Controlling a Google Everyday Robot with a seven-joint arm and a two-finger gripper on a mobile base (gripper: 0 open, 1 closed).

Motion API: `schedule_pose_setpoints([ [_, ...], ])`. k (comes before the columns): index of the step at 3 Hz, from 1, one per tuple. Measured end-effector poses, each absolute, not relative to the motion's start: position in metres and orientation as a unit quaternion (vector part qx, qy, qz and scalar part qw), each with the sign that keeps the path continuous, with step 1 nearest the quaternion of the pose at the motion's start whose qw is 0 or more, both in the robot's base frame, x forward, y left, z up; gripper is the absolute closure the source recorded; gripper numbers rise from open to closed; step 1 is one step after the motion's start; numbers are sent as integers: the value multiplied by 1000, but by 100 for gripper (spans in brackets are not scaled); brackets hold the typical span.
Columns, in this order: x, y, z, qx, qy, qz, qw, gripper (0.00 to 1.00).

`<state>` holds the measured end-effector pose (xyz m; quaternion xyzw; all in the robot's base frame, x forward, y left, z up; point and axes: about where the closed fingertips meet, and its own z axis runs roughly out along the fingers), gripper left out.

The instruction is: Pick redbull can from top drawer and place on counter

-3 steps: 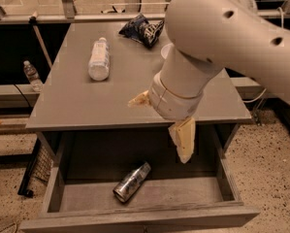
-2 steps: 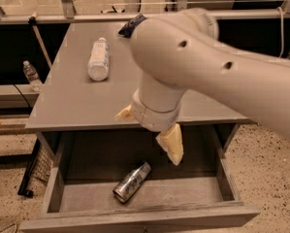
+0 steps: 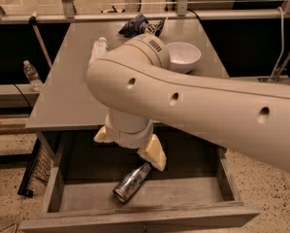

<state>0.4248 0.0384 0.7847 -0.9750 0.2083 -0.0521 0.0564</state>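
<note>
The redbull can (image 3: 131,182) lies on its side in the open top drawer (image 3: 135,216), its shiny round end toward the drawer's front. My gripper (image 3: 129,145) hangs just above the can, pointing down into the drawer. It is open, with one cream fingertip (image 3: 154,153) right above the can's far end and the other (image 3: 103,135) to the left. The gripper holds nothing. The counter (image 3: 62,96) lies above and behind the drawer. My large white arm crosses the view from the right and hides much of the counter.
On the counter stand a white bowl (image 3: 182,56), a dark snack bag (image 3: 137,26) at the back, and a clear plastic bottle (image 3: 99,48) partly hidden by my arm. Another water bottle (image 3: 31,74) stands on a low shelf to the left. A wire rack (image 3: 34,171) sits by the drawer's left side.
My arm has swung left and lower, bringing the gripper down over the can in the drawer. The can has not moved.
</note>
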Motion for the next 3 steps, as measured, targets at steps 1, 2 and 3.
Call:
schedule_pose_setpoints([
  [1, 425, 38, 785, -975, 208, -52, 56, 0],
  [2, 424, 42, 769, -976, 202, -47, 60, 0],
  [3, 421, 52, 735, -981, 181, -35, 65, 0],
])
